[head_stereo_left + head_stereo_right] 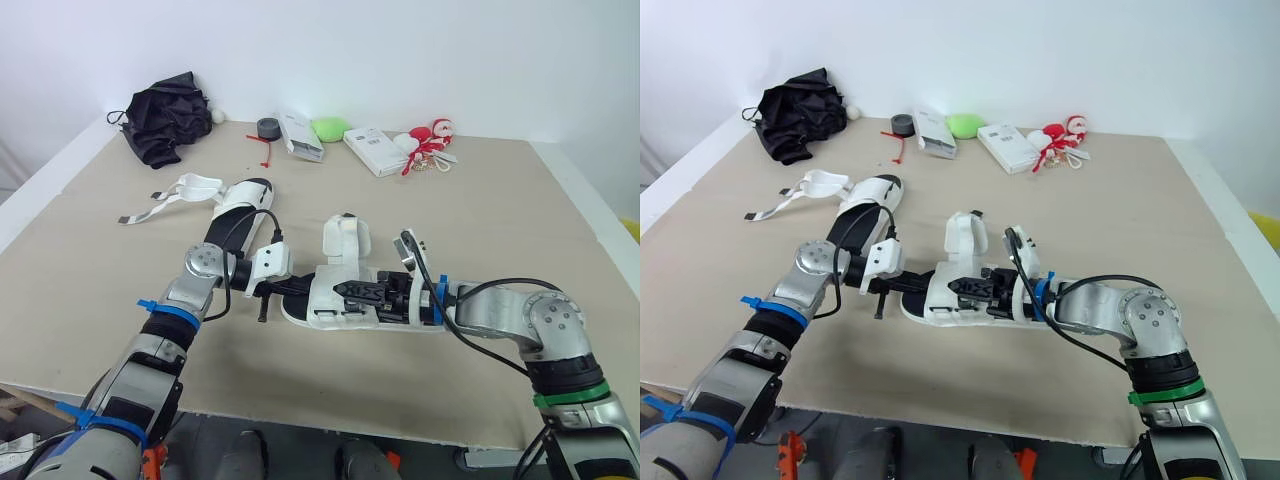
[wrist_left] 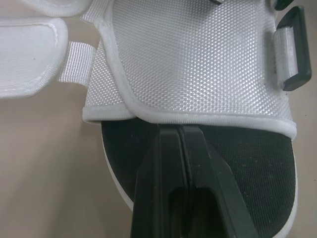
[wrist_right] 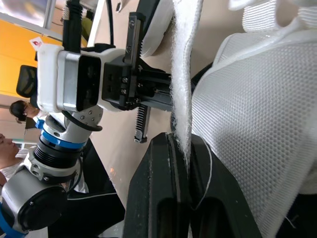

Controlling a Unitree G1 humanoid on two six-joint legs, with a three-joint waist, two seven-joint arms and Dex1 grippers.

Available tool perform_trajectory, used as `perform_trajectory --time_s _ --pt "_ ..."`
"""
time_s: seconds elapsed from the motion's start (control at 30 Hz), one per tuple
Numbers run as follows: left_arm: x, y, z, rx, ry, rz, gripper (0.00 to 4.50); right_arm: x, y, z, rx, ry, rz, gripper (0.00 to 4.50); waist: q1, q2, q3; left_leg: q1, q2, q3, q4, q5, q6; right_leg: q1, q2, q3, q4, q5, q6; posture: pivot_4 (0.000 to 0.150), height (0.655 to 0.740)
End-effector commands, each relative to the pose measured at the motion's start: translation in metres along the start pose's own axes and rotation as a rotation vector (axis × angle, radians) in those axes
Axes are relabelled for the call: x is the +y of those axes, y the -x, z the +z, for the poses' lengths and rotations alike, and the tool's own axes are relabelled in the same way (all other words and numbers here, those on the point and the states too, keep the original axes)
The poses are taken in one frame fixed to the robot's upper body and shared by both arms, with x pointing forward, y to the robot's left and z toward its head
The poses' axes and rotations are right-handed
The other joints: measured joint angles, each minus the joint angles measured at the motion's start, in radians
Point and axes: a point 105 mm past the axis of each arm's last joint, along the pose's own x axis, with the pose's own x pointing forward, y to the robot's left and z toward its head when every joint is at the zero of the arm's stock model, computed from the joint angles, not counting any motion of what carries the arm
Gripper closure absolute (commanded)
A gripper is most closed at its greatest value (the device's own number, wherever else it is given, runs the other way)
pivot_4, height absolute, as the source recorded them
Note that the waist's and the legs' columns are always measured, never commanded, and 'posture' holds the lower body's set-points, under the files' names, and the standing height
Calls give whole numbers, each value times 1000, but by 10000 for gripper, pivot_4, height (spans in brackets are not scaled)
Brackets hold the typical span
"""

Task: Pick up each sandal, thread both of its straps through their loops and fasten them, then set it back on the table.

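The near sandal (image 1: 335, 300), white mesh upper over a black footbed, lies mid-table between my two grippers. Its padded strap (image 1: 345, 240) stands up loose behind it. My left gripper (image 1: 288, 290) is shut, its tips (image 2: 181, 133) resting on the black footbed against the rim of the mesh upper (image 2: 198, 59). From the other side, my right gripper (image 1: 350, 292) is shut on a fuzzy white strap of the sandal. The second sandal (image 1: 238, 200) lies further back on the left, its straps (image 1: 165, 205) spread open on the table.
Along the back of the table (image 1: 520, 220) sit a black crumpled bag (image 1: 165, 125), a grey tape roll (image 1: 268, 128), two white boxes (image 1: 300, 135) (image 1: 372, 150), a green object (image 1: 330, 128) and a red-and-white toy (image 1: 430, 140). A black strap loop (image 2: 292, 49) sits on the mesh.
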Motion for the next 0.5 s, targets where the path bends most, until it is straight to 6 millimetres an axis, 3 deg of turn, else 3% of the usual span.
perform_trajectory --time_s 0.03,0.27,0.5 --pt "-35 -10 -44 132 153 -118 45000 5 0 -4 7 57 9 43942 0 0 0 0 0 0 0 0 0 0 0 0 0 0 0 1500 7322" --pt "-35 -10 -44 132 154 -119 45000 -7 -2 -12 18 138 -30 43942 0 0 0 0 0 0 0 0 0 0 0 0 0 0 0 1500 7322" --pt "-35 -9 -44 133 155 -118 45000 4 2 -18 52 131 84 43942 0 0 0 1 0 0 0 0 1 1 0 0 0 -1 0 1500 7322"
